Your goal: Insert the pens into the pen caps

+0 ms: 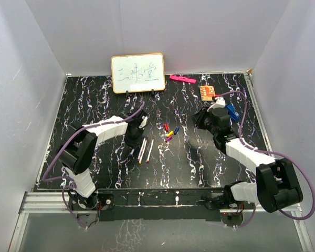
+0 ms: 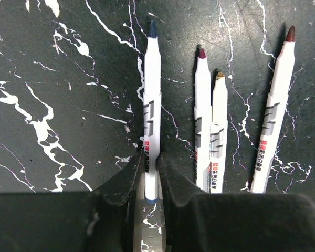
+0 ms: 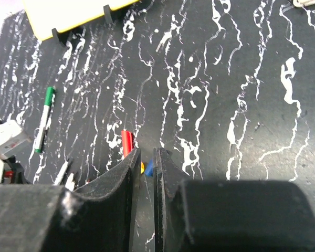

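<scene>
White-barrelled, blue-tipped plastic pen, judged light, rigid and slick, sits clamped at its tail in left gripper; right gripper near-closed, empty.

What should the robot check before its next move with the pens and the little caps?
1. Are the left jaws shut on the blue-tipped pen? Ok, they grip it near its back end.
2. Is that pen's tip bare and pointing away from the jaws? Ok.
3. Is the pen lifted off the table? No.
4. Are the neighbouring pens apart from the held one? Ok.
5. Are the right jaws holding the blue cap? No. They are nearly closed and the cap shows through their narrow gap.
</scene>
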Motion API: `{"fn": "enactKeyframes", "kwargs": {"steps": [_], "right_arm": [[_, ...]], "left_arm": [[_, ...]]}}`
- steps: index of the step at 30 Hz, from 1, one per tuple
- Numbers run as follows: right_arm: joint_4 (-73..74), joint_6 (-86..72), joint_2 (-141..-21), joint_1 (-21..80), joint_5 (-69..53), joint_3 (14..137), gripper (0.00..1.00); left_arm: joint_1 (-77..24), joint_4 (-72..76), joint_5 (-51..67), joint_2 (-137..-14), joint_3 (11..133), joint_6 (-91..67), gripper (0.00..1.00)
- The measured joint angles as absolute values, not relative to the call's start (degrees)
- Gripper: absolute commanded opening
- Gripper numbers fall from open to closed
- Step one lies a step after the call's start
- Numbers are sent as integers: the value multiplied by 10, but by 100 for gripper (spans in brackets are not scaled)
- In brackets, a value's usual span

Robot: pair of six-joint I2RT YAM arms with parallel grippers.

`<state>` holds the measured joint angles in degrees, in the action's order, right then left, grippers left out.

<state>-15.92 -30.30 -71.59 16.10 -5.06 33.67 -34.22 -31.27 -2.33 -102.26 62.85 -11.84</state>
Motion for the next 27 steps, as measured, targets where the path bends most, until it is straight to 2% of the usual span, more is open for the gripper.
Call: {"fn": "enactKeyframes", "kwargs": {"steps": [12,21,24,27], "right_arm": [[-90,-301,-705,169,-11,341,12],[-33,-302,-724,239,59,385,13],[-23,-307,-746,267,85,406,17],[-9,-316,-784,290,106,430,25]], "left_arm": [[-338,-300,-40,-980,609,-116,0],[-335,-284,-45,-817,607,-118,0],[-335,-261,-38,-771,586,-125,0],[-335,-247,-33,-736,557,-133,0]]}}
